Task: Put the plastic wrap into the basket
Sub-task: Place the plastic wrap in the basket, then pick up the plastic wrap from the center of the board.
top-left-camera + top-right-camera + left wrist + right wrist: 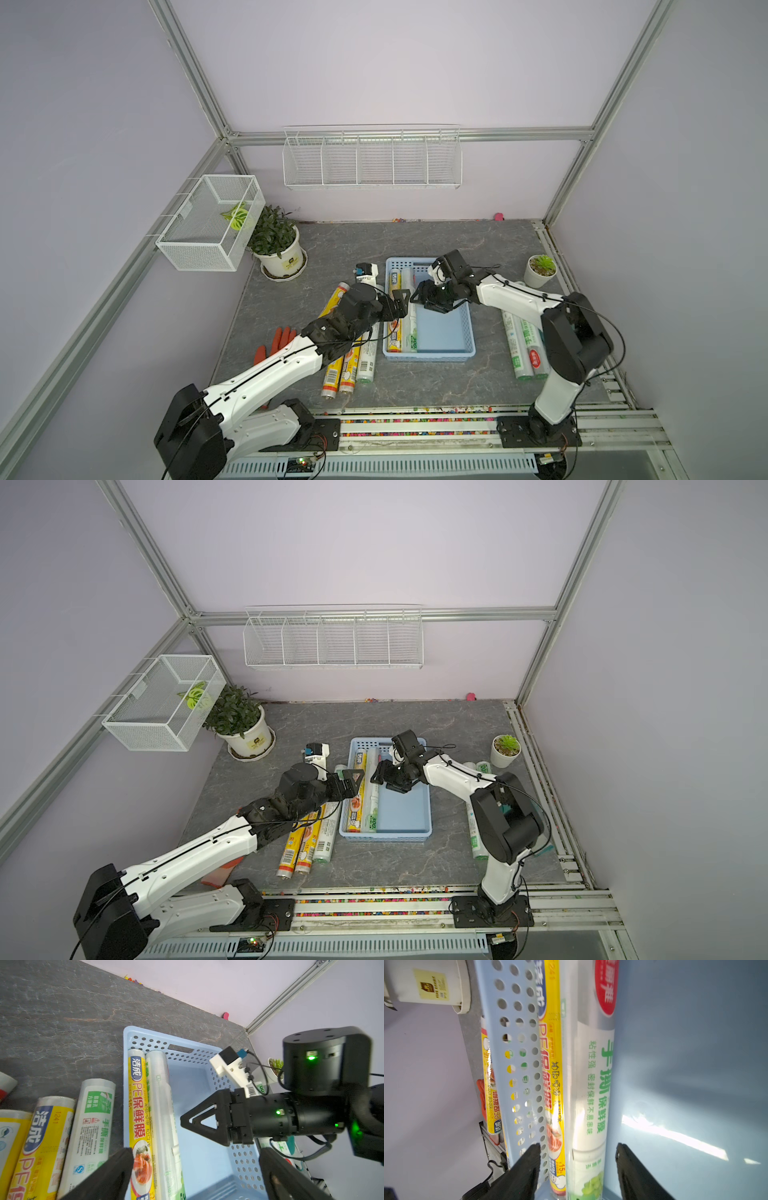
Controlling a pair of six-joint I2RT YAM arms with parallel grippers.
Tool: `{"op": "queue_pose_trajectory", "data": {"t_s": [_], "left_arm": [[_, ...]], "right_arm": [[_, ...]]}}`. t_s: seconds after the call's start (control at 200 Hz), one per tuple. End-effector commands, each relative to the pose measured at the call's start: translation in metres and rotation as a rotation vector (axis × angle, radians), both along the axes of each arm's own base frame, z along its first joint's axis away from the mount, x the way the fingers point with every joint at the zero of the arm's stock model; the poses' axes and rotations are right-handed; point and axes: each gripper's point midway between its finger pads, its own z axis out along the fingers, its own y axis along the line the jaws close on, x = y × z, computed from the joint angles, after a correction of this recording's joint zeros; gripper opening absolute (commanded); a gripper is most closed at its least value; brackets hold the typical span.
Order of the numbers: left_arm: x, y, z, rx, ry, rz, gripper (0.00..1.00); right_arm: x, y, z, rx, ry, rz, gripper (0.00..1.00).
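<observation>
The light-blue basket [428, 356] [386, 836] sits mid-table. Two rolls of plastic wrap lie along its left wall: a yellow roll [394, 336] [138, 1118] [552, 1064] and a translucent white roll with green print [411, 332] [164, 1105] [593, 1084]. My right gripper [419, 300] [577, 1147] hangs open just above both rolls, its fingers apart from them. My left gripper [398, 307] [194, 1153] is wide open over the basket's left side and holds nothing. Loose yellow and white rolls [349, 374] lie left of the basket. More white rolls [521, 349] lie on its right, under the right arm.
A potted plant [276, 245] stands at the back left, a small succulent pot [540, 270] at the back right. An orange glove [278, 340] lies under the left arm. A white wire-mesh box [208, 224] and a long wire rack [372, 160] hang on the frame.
</observation>
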Motion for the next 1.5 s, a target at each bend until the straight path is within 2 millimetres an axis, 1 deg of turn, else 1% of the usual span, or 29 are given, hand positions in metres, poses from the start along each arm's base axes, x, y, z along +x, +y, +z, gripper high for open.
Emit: {"op": "queue_pose_trajectory", "data": {"t_s": [0.0, 0.065, 0.155, 0.165, 0.2, 0.265, 0.305, 0.345, 0.37, 0.435, 0.445, 0.455, 0.49, 0.585, 0.71, 0.815, 0.94, 1.05, 1.075, 1.17, 1.205, 1.39, 1.494], "left_arm": [[-0.002, -0.021, 0.018, -0.034, -0.033, -0.102, 1.00], [-0.006, -0.039, 0.024, -0.048, -0.057, -0.203, 1.00], [-0.009, -0.060, 0.024, -0.043, -0.040, -0.301, 1.00], [-0.009, -0.062, 0.023, -0.041, -0.037, -0.307, 1.00], [-0.009, -0.068, 0.022, -0.031, -0.031, -0.332, 1.00], [-0.010, -0.083, 0.018, -0.012, -0.018, -0.385, 1.00], [-0.011, -0.092, 0.015, 0.002, -0.005, -0.407, 1.00], [-0.012, -0.102, 0.014, 0.012, 0.009, -0.428, 1.00], [-0.014, -0.110, 0.009, 0.023, 0.025, -0.447, 1.00], [-0.022, -0.133, 0.001, 0.058, 0.048, -0.506, 1.00], [-0.024, -0.136, 0.002, 0.062, 0.045, -0.517, 1.00], [-0.025, -0.140, -0.001, 0.072, 0.052, -0.526, 1.00], [-0.028, -0.150, -0.007, 0.094, 0.064, -0.550, 1.00], [-0.031, -0.173, -0.022, 0.122, 0.120, -0.606, 1.00], [-0.037, -0.199, -0.027, 0.116, 0.150, -0.677, 1.00], [-0.042, -0.215, -0.032, 0.112, 0.173, -0.721, 1.00], [-0.043, -0.229, -0.037, 0.122, 0.207, -0.753, 1.00], [-0.043, -0.235, -0.040, 0.127, 0.217, -0.764, 1.00], [-0.043, -0.236, -0.038, 0.125, 0.213, -0.766, 1.00], [-0.042, -0.236, -0.038, 0.132, 0.210, -0.769, 1.00], [-0.042, -0.236, -0.038, 0.134, 0.208, -0.766, 1.00], [-0.042, -0.235, -0.041, 0.138, 0.213, -0.766, 1.00], [-0.041, -0.234, -0.039, 0.141, 0.205, -0.761, 1.00]], "right_arm": [[0.004, -0.044, 0.031, -0.142, -0.172, -0.073, 0.63], [0.004, -0.080, 0.047, -0.250, -0.267, -0.157, 0.63], [-0.001, -0.135, 0.065, -0.407, -0.362, -0.294, 0.64], [-0.002, -0.138, 0.064, -0.419, -0.362, -0.298, 0.64], [-0.006, -0.158, 0.069, -0.473, -0.394, -0.338, 0.64], [-0.014, -0.192, 0.068, -0.545, -0.415, -0.395, 0.64], [-0.022, -0.210, 0.061, -0.571, -0.390, -0.419, 0.64], [-0.029, -0.224, 0.054, -0.571, -0.356, -0.437, 0.64], [-0.033, -0.232, 0.048, -0.562, -0.331, -0.448, 0.63], [-0.044, -0.249, 0.030, -0.539, -0.252, -0.470, 0.62], [-0.045, -0.251, 0.028, -0.534, -0.243, -0.474, 0.62], [-0.047, -0.254, 0.025, -0.534, -0.232, -0.478, 0.62], [-0.052, -0.259, 0.017, -0.517, -0.194, -0.477, 0.61], [-0.064, -0.265, -0.001, -0.490, -0.109, -0.452, 0.61], [-0.074, -0.270, -0.018, -0.501, -0.033, -0.422, 0.61], [-0.077, -0.275, -0.022, -0.539, 0.000, -0.408, 0.61], [-0.072, -0.272, -0.024, -0.528, -0.008, -0.384, 0.62], [-0.065, -0.267, -0.030, -0.502, 0.008, -0.384, 0.64], [-0.064, -0.267, -0.031, -0.505, 0.015, -0.373, 0.65], [-0.064, -0.276, -0.037, -0.570, 0.055, -0.357, 0.67], [-0.064, -0.276, -0.040, -0.576, 0.069, -0.346, 0.67], [-0.059, -0.258, -0.054, -0.485, 0.108, -0.297, 0.66], [-0.056, -0.250, -0.061, -0.447, 0.128, -0.294, 0.63]]}}
